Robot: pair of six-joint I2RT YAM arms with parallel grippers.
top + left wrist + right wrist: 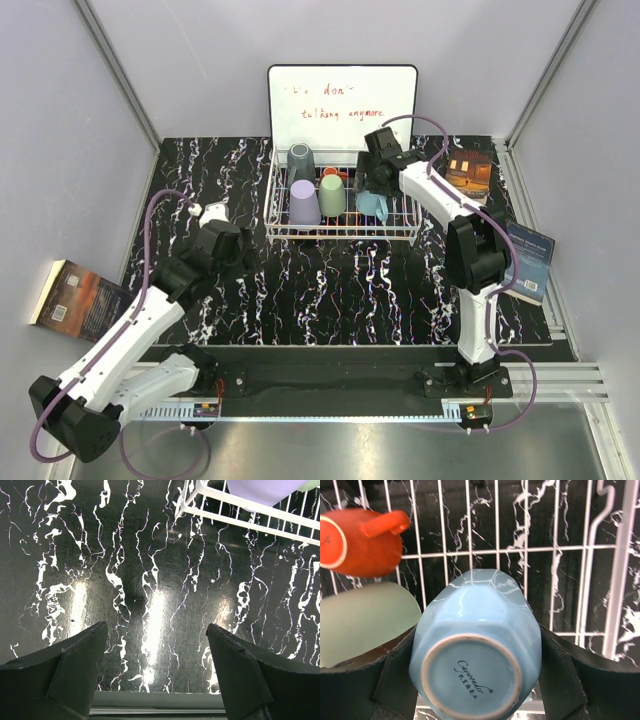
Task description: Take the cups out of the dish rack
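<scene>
The white wire dish rack (340, 233) stands at the back middle of the marble-patterned table. In it, upside down, are a dark grey cup (300, 163), a lilac cup (305, 203), a pale green cup (333, 196), a small orange cup (333, 174) and a light blue cup (373, 206). My right gripper (478, 630) reaches down into the rack, and its two fingers press against opposite sides of the light blue cup (475, 645). The orange cup (362, 542) and the green cup (365, 620) lie just to its left. My left gripper (157, 630) hangs open over bare table left of the rack (240, 520).
A whiteboard (342, 105) with red writing leans behind the rack. One book (80, 300) lies off the table's left edge, and two books (470, 170) (530, 260) lie along the right side. Grey walls close in the table on three sides.
</scene>
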